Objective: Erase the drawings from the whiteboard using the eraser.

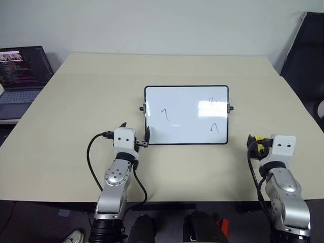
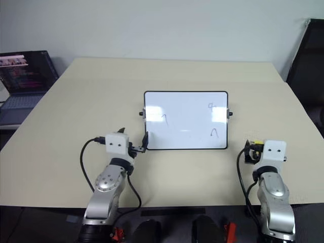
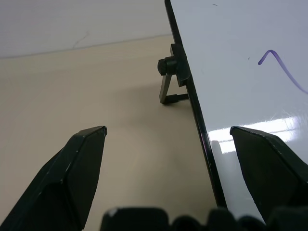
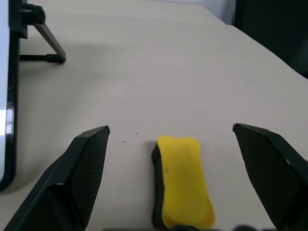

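A small glossy white whiteboard with a thin black frame lies mid-table, bearing three thin dark hook-like drawings. One yellow, black-bottomed eraser lies between the right gripper fingers — spread wide, not touching. The left gripper — open — straddles the board's edge.

Both forearms were silver-grey metal with round joint housings, each ending in a white boxy wrist block marked by two small dark dots. Black cables looped beside each wrist. The left gripper and right gripper had black, wedge-shaped fingers.
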`<action>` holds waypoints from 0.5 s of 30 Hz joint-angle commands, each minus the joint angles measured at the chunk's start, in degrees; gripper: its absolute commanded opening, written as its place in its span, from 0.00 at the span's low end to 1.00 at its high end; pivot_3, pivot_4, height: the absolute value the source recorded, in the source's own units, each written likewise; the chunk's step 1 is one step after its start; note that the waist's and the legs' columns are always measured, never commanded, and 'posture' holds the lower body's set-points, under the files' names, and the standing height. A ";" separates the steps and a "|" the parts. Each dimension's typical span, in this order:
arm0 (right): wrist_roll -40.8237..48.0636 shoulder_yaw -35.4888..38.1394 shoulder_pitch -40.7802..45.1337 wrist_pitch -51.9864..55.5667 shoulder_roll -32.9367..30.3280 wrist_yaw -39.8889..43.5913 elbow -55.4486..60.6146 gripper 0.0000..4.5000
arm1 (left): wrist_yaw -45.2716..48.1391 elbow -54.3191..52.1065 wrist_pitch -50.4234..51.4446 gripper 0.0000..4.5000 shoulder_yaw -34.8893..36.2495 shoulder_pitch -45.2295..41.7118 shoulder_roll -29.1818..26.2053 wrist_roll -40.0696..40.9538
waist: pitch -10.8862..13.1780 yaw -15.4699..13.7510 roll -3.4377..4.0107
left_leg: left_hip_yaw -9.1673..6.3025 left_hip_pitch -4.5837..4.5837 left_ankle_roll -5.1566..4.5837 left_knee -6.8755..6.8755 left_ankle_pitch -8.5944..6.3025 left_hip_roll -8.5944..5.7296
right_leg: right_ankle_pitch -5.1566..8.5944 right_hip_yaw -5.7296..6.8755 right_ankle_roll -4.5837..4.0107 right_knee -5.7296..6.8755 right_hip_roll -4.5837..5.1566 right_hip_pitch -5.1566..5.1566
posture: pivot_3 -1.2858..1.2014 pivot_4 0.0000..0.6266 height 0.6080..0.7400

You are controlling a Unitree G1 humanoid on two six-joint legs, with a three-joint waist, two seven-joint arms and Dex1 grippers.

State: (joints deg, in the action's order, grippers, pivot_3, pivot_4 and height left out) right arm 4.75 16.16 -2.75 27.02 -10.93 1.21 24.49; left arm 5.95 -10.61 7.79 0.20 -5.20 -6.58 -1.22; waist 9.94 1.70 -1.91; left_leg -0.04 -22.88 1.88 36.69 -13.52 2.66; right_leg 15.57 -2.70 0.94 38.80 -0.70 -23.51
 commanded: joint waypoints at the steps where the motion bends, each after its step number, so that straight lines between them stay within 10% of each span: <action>1: 1.12 2.05 -0.27 1.16 -1.03 0.35 4.18 0.99 | 3.98 -5.36 0.39 1.00 -1.51 -2.05 0.20 4.05 | 0.00 0.00 0.00 | 0.02 0.01 0.00 0.00 0.00 0.00 | 0.00 0.00 0.00 0.00 0.00 0.00 | 0.52 0.24 1.00; 15: 11.74 8.38 5.52 21.52 -5.28 3.16 6.36 0.99 | 42.63 2.17 5.69 1.00 -16.49 -19.17 -8.62 18.79 | 0.00 0.27 0.02 | 0.02 0.06 -0.01 0.03 0.01 -0.04 | -0.01 0.02 0.00 0.05 -0.09 0.02 | 0.52 0.24 1.00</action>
State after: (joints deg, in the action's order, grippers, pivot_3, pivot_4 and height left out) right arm 15.04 23.58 1.87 46.48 -15.50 3.80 30.66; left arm 45.11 -9.57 15.22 -15.67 -23.14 -14.71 17.31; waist 9.94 1.97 -1.89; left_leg -0.02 -22.82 1.87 36.72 -13.52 2.62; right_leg 15.57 -2.68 0.93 38.86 -0.80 -23.49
